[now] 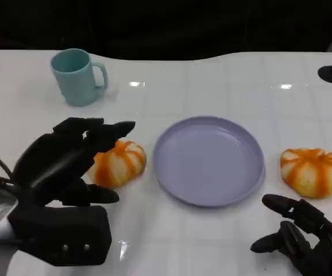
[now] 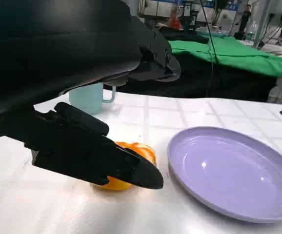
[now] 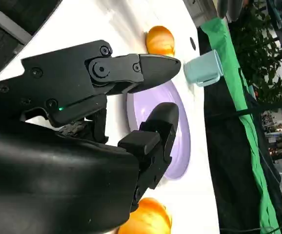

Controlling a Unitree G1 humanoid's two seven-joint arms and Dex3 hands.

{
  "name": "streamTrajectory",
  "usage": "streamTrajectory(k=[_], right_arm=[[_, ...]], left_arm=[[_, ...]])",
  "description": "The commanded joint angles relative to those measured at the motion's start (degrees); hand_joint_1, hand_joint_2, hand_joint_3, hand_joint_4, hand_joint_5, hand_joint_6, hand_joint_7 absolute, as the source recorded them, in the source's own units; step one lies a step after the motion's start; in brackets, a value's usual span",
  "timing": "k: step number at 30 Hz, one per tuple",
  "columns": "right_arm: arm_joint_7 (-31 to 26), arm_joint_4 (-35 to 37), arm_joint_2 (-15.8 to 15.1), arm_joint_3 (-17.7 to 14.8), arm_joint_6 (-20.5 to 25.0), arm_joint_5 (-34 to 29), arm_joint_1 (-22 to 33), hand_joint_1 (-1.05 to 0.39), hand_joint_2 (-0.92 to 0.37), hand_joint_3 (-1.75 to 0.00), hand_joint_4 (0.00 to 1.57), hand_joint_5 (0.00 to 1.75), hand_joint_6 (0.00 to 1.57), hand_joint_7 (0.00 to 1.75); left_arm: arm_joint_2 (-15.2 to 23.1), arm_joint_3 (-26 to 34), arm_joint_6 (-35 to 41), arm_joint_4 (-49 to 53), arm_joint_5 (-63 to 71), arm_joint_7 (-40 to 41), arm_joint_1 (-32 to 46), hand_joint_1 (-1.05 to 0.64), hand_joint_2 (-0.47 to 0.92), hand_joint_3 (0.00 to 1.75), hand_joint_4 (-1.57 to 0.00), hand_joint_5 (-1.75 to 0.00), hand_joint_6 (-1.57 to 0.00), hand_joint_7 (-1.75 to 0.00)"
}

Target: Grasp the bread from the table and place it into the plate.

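Bread (image 1: 119,164) lies on the counter (image 1: 212,86) just left of the purple plate (image 1: 209,160), with the left robot hand (image 1: 68,158) spread over it, fingers apart, not yet gripping. Next, I judge, the fingers must close around it. The left wrist view shows a gap above the bread. The right robot hand (image 1: 304,236) rests released near a second bread (image 1: 312,171).

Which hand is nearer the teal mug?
Left. The left hand lies just in front of the teal mug; the right hand sits far across, beyond the plate.
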Motion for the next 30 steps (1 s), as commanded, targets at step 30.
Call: streamTrajectory(k=[30], right_arm=[[1.06,-2.45,-0.67,0.3,-1.16,1.15,2.67,-0.74,-0.92,-0.29,0.74,1.12,0.82,0.61]], left_arm=[[-8.57,-19.65,9.71,47.9,11.67,4.98,-29.57,-0.36,0.73,0.0,-0.11,-0.08,-0.21,-0.02]])
